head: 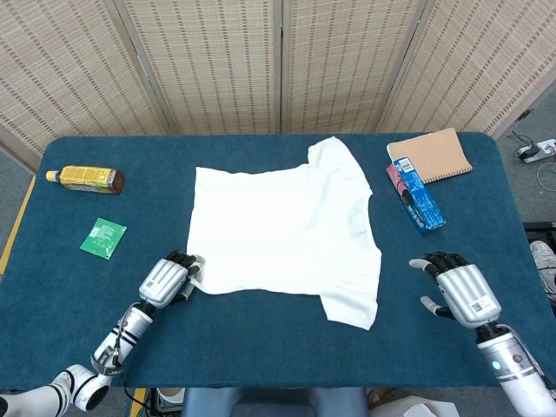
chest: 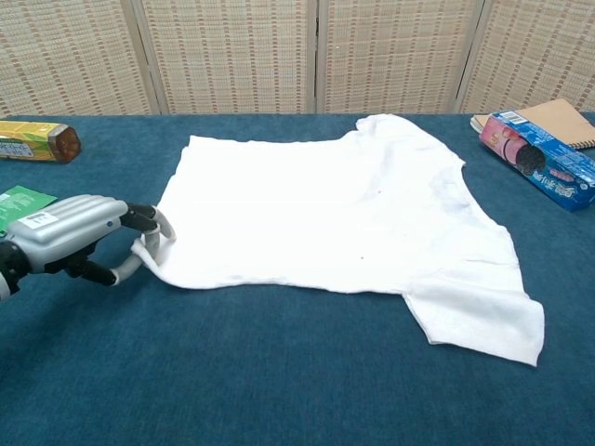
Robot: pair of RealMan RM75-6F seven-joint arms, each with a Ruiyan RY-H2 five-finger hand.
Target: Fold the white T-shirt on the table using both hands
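We note the left hand (chest: pixel 79 238) pinching the white T-shirt (head: pixel 282 233) at its near corner, lifted slightly. The right hand (head: pixel 459 288) hovers over the table (head: pixel 261 334), fingers spread, holding nothing.

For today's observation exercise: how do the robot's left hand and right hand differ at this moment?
The left hand pinches the white T-shirt at its near corner; the right hand holds nothing, fingers spread. The left hand touches the cloth; the right hand sits apart from it, over bare table. Both are silver with dark fingers.

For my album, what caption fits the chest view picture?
Left hand pinches the near corner of the white T-shirt spread on the blue table.
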